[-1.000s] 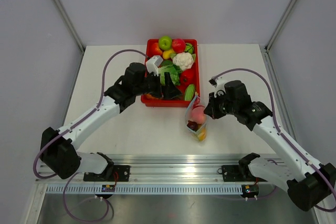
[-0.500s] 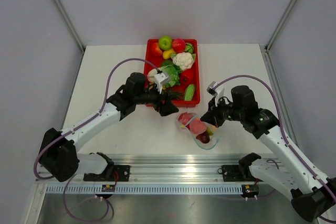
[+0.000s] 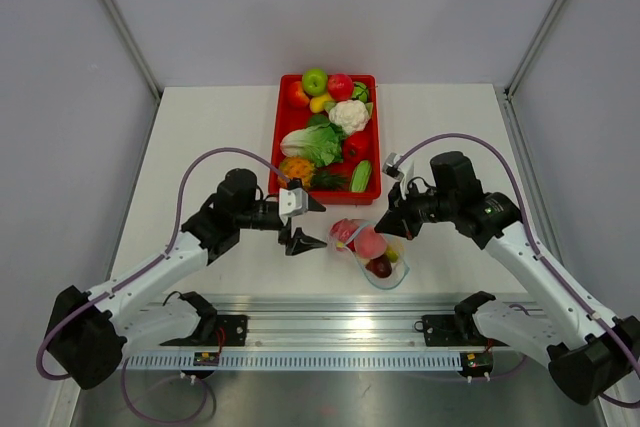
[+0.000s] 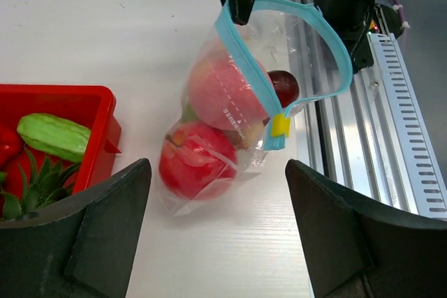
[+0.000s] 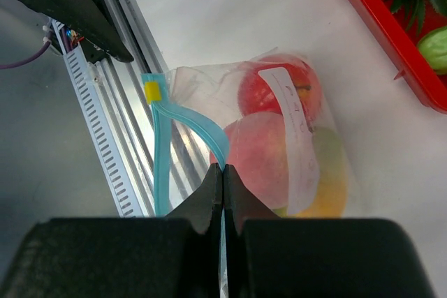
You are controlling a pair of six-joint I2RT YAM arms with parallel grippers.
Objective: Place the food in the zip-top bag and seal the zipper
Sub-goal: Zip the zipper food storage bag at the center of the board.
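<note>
Right tool (image 5: 223, 172) clenched on the zipper (image 5: 158, 151), at the end opposite the yellow slider (image 4: 280, 125). Left tool (image 4: 216, 200) released, empty, facing the zip-top bag (image 4: 241, 130). Bag hung above the table (image 4: 105, 33) near the red tray (image 4: 63, 95), mouth gaping, food (image 4: 192, 165) inside. Judged: film thin, slippery, floppy; load light, apt to roll. Grip the stiffer strip, not the film.

Top cam: high, set behind, looks down on whole table (image 3: 200, 137). Both wrist cams sit close to bag (image 4: 222, 106), opp. sides. All 3 views share it.
</note>
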